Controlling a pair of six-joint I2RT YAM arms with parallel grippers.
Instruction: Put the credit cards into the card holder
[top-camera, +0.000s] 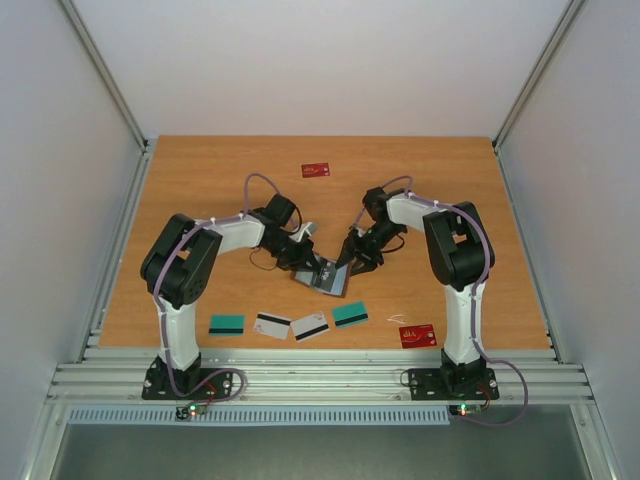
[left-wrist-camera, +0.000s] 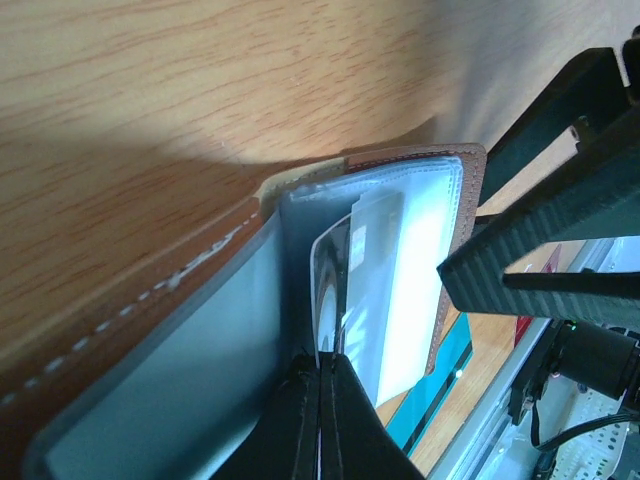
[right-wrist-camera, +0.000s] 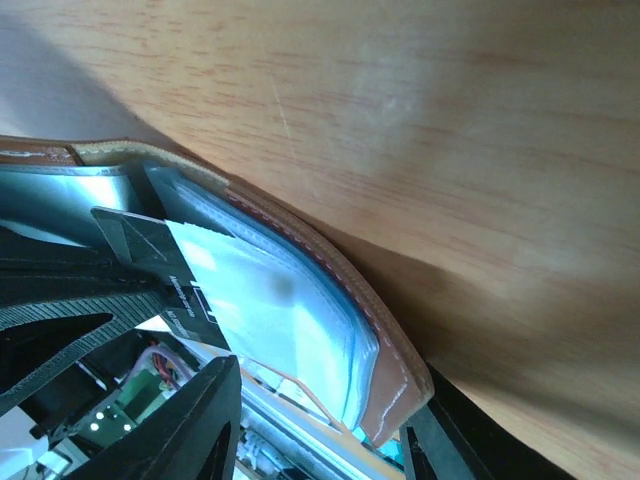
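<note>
Table: we see a wooden table (top-camera: 200, 180) from above, boxed in by pale walls (top-camera: 60, 150), with both arm bases at its near edge.
Left arm: the left arm (top-camera: 195, 265) bends in toward the middle of the table.
Right arm: the right arm (top-camera: 455, 250) bends in from the other side, so the two wrists meet near the centre.
Card holder: the card holder (top-camera: 325, 277) lies open at the middle of the table between the two claws. We see brown leather outside, grey-blue lining and clear sleeves inside.
Left claw: the left claw (left-wrist-camera: 320, 400) has its fingers pressed together on the edge of the black card.
Right claw: the right claw (right-wrist-camera: 322, 400) is spread, one finger on each side of the holder's brown stitched edge. We cannot tell whether it touches the leather.
Black card: a black card (right-wrist-camera: 150, 245) with white print sits partway inside a clear sleeve, one corner sticking out.
Near row: five cards lie flat along the near edge. From the left we see a teal card (top-camera: 226, 323), a white card (top-camera: 272, 325) with a black stripe, a second white card (top-camera: 310, 326) just beside it, a second teal card (top-camera: 350, 314), and a red card (top-camera: 417, 335) further right.
Far card: a far red card (top-camera: 316, 170) lies alone near the far edge, well apart from the holder.
</note>
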